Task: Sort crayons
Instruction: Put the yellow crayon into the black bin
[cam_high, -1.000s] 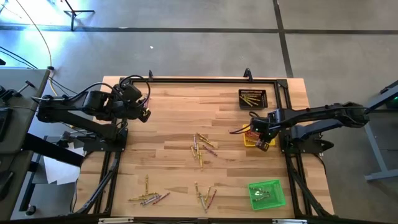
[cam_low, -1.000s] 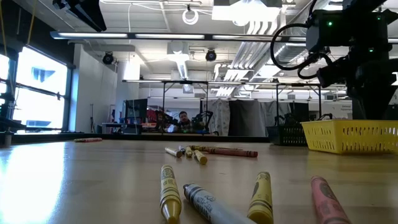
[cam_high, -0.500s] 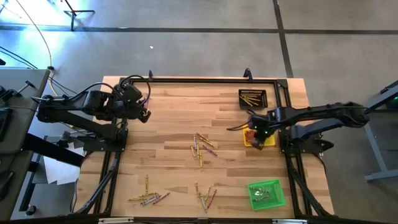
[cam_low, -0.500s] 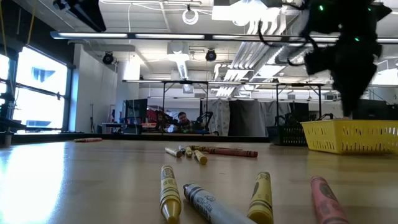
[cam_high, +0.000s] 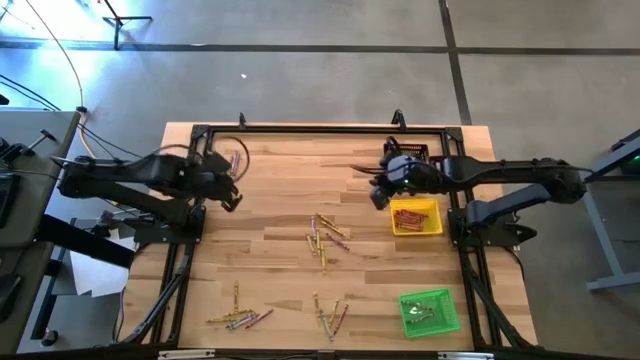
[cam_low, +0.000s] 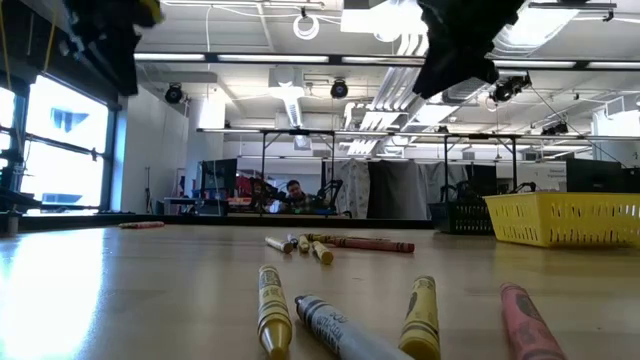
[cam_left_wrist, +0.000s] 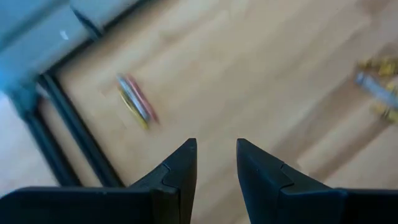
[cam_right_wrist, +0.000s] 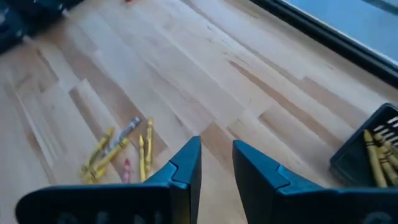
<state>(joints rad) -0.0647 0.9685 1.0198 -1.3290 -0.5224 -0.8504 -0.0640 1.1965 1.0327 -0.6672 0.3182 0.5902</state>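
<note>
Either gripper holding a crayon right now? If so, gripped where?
Nothing held. The right gripper and left gripper both show an empty gap between their jaws; the crayons lie on the table.

Setting: robotics lab or open workshop hall. Pale wooden slat table stands on a grey concrete floor; exposed white ceiling pipes, black-framed workbenches and a seated person fill the room behind.

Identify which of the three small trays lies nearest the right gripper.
The yellow tray, beside the right gripper; the black tray and green tray sit farther off.
</note>
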